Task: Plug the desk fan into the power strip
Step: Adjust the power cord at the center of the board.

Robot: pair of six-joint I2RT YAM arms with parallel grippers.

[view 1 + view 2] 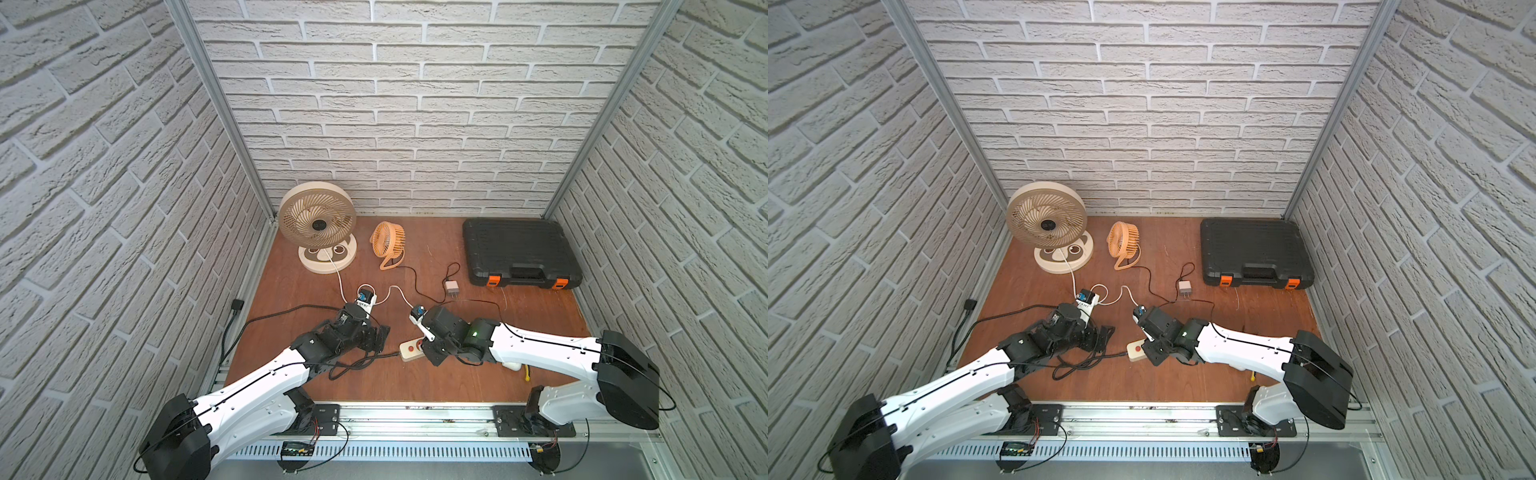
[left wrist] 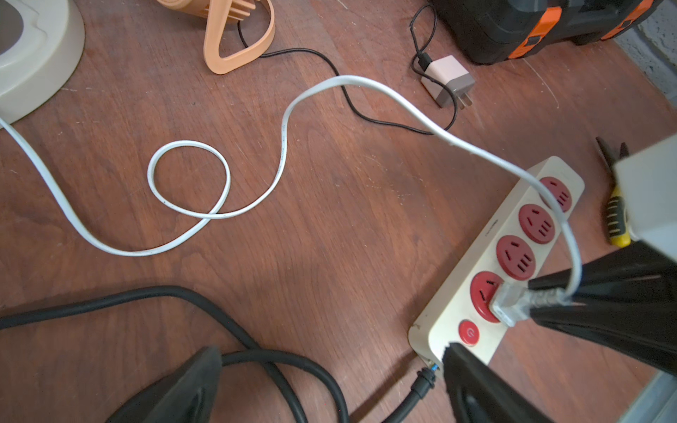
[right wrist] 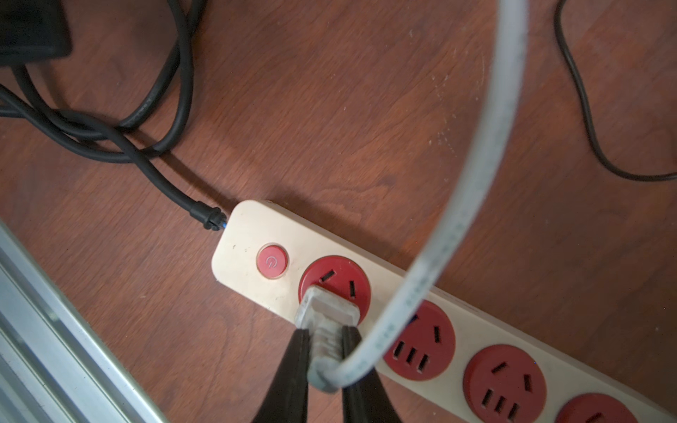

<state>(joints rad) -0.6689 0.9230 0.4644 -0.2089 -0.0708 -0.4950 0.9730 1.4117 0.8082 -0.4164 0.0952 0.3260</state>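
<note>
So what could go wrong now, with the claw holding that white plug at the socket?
The plug in the right claw may not sit square in the end socket; pushing could jam it or shove the power strip sideways. The white cable loops up right behind the plug, so the claw might snag it when pulling back and tug the plug out.

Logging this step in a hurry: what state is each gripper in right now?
Left gripper: open, gripping nothing.
Right gripper: closed on the white plug.
</note>
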